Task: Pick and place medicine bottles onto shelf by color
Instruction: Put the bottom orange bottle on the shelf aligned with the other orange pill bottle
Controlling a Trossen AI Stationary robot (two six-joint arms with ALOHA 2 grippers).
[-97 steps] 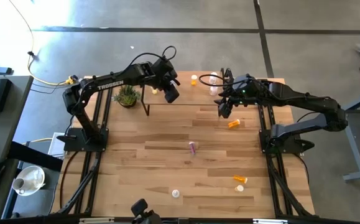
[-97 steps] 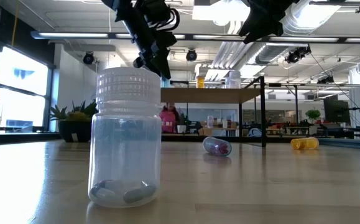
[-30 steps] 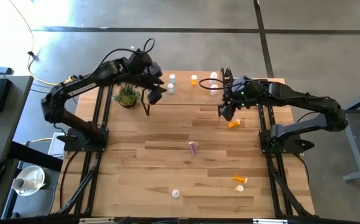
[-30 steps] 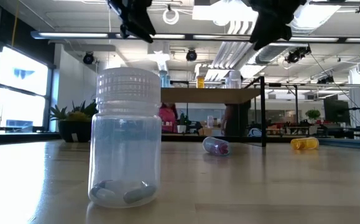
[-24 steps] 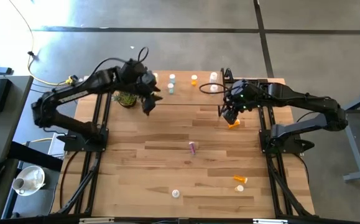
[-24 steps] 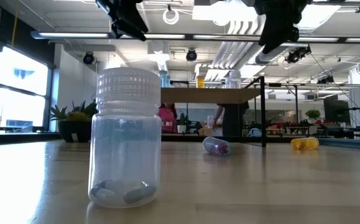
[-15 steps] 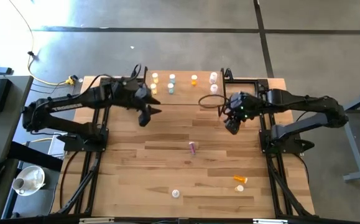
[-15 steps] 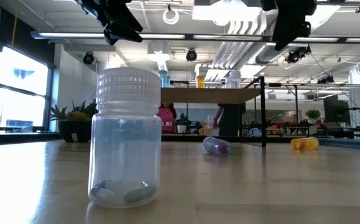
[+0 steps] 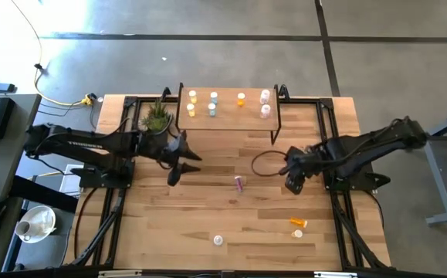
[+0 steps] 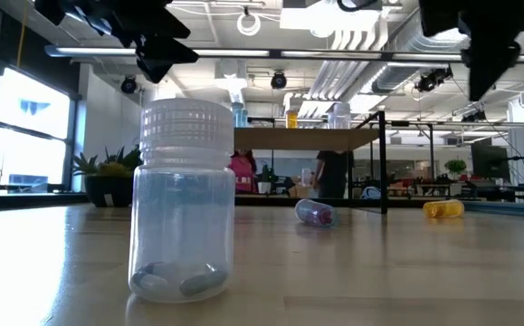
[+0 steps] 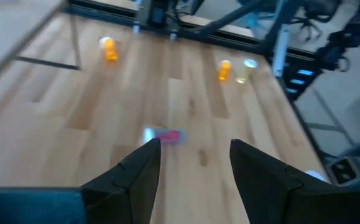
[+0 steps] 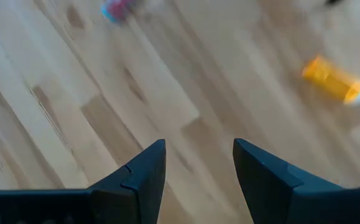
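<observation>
The shelf (image 9: 227, 120) stands at the table's far middle and holds several upright bottles: two yellow (image 9: 191, 103), two pale blue (image 9: 212, 103), one orange (image 9: 241, 98), two pinkish-white (image 9: 265, 103). A pink bottle (image 9: 239, 183) lies on its side mid-table. An orange bottle (image 12: 335, 79) lies right of it; my right arm hides it in the high view. Two more bottles (image 9: 297, 227) lie near right. A pale blue bottle (image 10: 187, 199) stands at the near edge. My left gripper (image 9: 183, 166) and right gripper (image 9: 291, 184) hover open and empty, either side of the pink bottle.
A small green potted plant (image 9: 157, 117) stands left of the shelf. Black frame rails (image 9: 123, 154) run along the table's left and right sides. A cable loop (image 9: 265, 164) hangs by my right arm. Wood with a few bottles on it lies between the two grippers and the near edge.
Both arms have drawn back from the shelf toward the table's near edge. My left gripper went from the shelf's left end to left of the pink bottle. My right gripper passed over the lying orange bottle and stands right of the pink one. No bottle has moved.
</observation>
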